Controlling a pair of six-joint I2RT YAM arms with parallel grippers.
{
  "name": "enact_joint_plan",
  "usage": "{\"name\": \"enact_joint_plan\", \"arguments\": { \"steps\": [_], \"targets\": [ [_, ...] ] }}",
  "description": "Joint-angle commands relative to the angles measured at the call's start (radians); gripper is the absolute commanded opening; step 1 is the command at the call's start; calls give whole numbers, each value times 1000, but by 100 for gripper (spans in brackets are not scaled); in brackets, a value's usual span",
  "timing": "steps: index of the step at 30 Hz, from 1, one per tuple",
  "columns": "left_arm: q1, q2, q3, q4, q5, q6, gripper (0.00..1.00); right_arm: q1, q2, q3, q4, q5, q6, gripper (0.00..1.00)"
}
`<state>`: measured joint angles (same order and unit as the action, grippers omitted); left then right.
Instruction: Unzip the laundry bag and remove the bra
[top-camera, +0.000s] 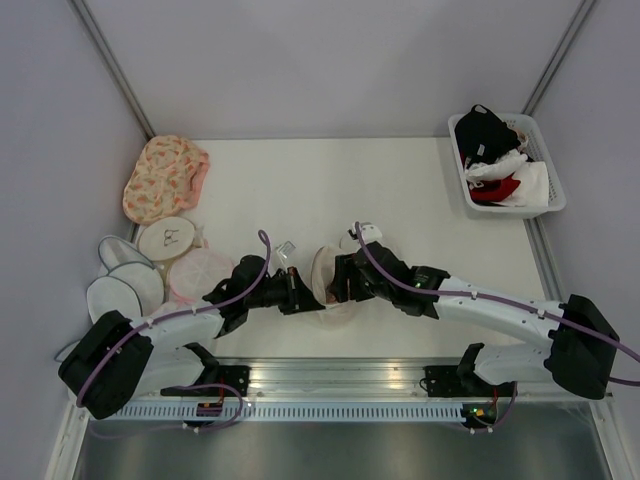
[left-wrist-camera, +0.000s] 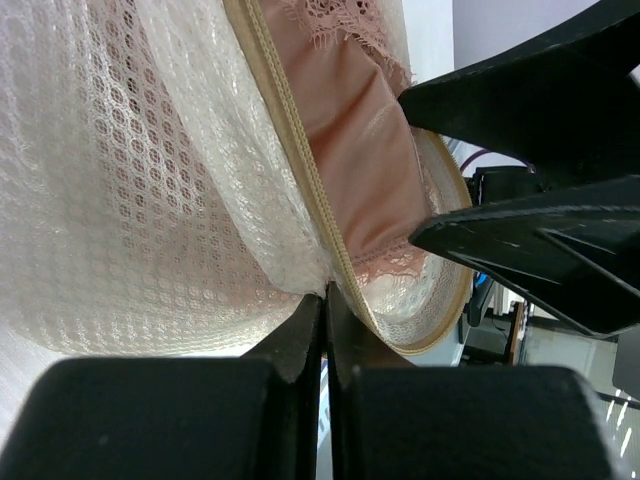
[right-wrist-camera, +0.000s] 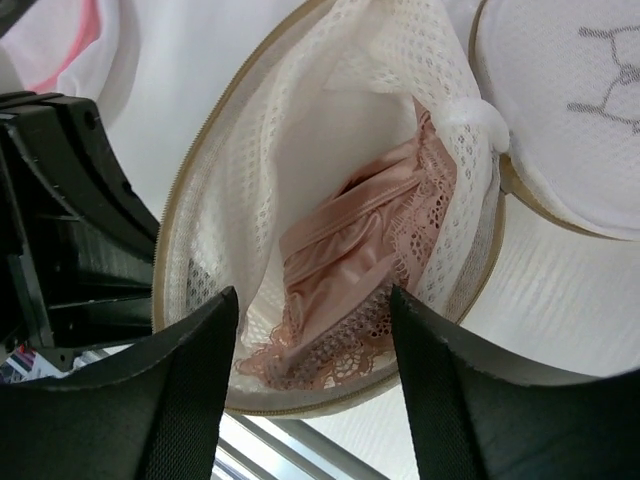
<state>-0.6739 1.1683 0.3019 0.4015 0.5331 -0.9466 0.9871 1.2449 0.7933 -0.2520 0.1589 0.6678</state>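
The cream-white mesh laundry bag (top-camera: 328, 280) sits between my two grippers near the table's front edge, unzipped and gaping. A peach satin bra (right-wrist-camera: 350, 260) with lace trim lies inside it; it also shows in the left wrist view (left-wrist-camera: 345, 120). My left gripper (left-wrist-camera: 327, 300) is shut on the bag's zip rim (left-wrist-camera: 290, 130), holding the opening. My right gripper (right-wrist-camera: 312, 330) is open, its fingers (right-wrist-camera: 190, 390) on either side of the bag's mouth just above the bra. The bag's flap with the black bra icon (right-wrist-camera: 605, 70) lies folded back at the right.
A peach floral bag (top-camera: 165, 178) and several round white pouches (top-camera: 170, 238) lie at the far left. A white basket (top-camera: 548, 170) of clothes stands at the back right. The metal rail (top-camera: 340, 385) runs along the front edge.
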Motion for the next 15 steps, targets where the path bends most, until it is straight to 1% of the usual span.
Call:
{"name": "enact_joint_plan", "arguments": {
  "steps": [1, 2, 4, 8, 13, 15],
  "targets": [
    [2, -6, -10, 69, 10, -24, 2, 13, 19, 18, -21, 57, 41, 66],
    [2, -6, -14, 69, 10, -24, 2, 16, 27, 18, -32, 57, 58, 62],
    [2, -5, -17, 69, 10, -26, 2, 28, 34, 24, -53, 62, 73, 56],
    [2, 4, -24, 92, 7, -37, 2, 74, 53, 35, -131, 80, 110, 55],
    [0, 43, -30, 155, 30, -64, 2, 116, 139, 23, -136, 88, 119, 55],
    [0, 56, -35, 177, 38, -72, 2, 123, 165, 18, -115, 94, 124, 52]
  ]
}}
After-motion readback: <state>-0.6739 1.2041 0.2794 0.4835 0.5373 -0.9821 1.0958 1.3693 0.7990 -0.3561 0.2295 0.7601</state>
